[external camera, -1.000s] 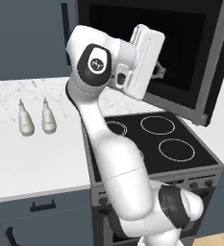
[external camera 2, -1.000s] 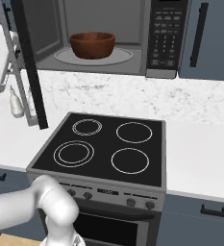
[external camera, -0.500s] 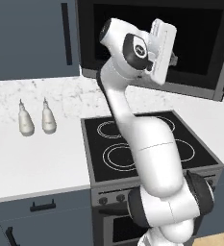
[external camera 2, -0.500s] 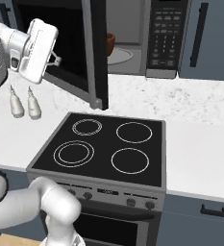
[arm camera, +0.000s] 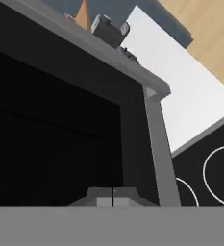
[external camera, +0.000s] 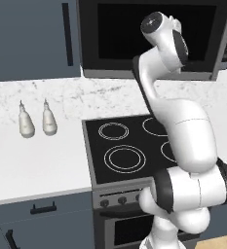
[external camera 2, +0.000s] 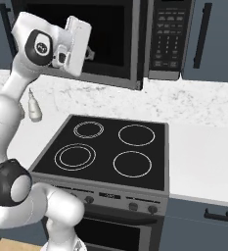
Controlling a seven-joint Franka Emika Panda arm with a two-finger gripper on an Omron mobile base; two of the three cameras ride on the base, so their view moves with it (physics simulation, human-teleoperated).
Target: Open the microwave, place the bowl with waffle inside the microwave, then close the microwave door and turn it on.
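The microwave (external camera 2: 169, 39) hangs over the stove, its button panel at the right. Its black glass door (external camera 2: 115, 39) is swung almost flat against the front, and the right edge still stands slightly proud of the panel. My gripper (external camera 2: 89, 52) presses against the outside of the door right of its middle. In the hand view the fingertips (arm camera: 112, 198) meet, shut and holding nothing, right up against the dark window and grey door frame (arm camera: 154, 144). From the left base view the door (external camera: 120, 34) looks dark, with my arm in front of it. Bowl and waffle are hidden behind the door.
The black four-burner stove (external camera 2: 110, 147) lies below the microwave. Two pale shaker bottles (external camera: 25, 121) (external camera: 49, 119) stand on the white marble counter (external camera: 32, 165) left of the stove. Blue-grey cabinets (external camera 2: 213, 34) flank the microwave, with more counter (external camera 2: 203, 142) at the right.
The door has swung from wide open to almost shut, with my hand following it in toward the microwave. The bowl, visible inside a second ago, is now hidden.
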